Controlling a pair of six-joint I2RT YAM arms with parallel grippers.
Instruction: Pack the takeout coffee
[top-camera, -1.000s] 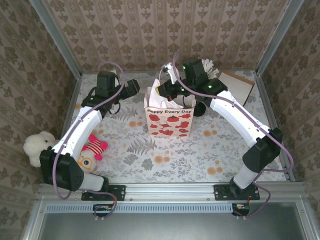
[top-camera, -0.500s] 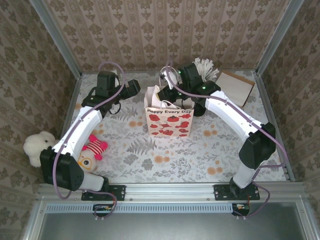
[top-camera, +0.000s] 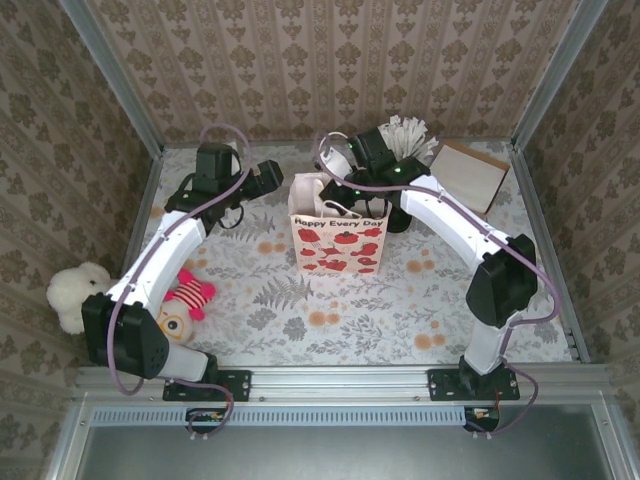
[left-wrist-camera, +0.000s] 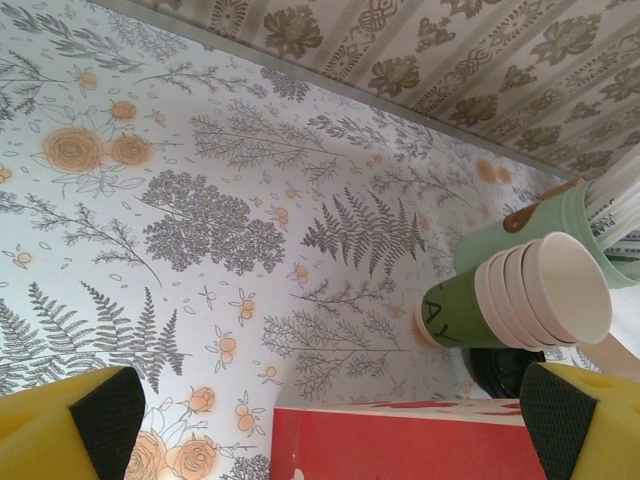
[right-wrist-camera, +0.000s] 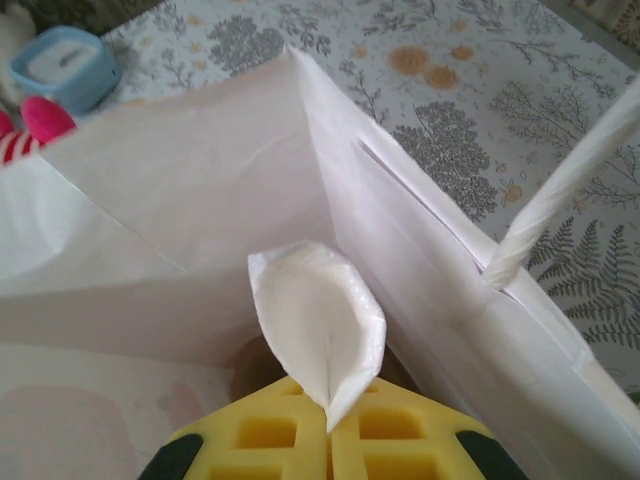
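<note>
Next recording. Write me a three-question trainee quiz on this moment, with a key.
1. True or false: the left gripper is shut on a cup.
2. What does the right gripper pinch above the open bag? A) a folded white napkin B) a wooden stirrer C) a plush toy
3. Fill in: the print on the paper bag reads "Happy Every ___".

Key: 1 false, its fingers stand apart and empty; 2 A; 3 Day.
</note>
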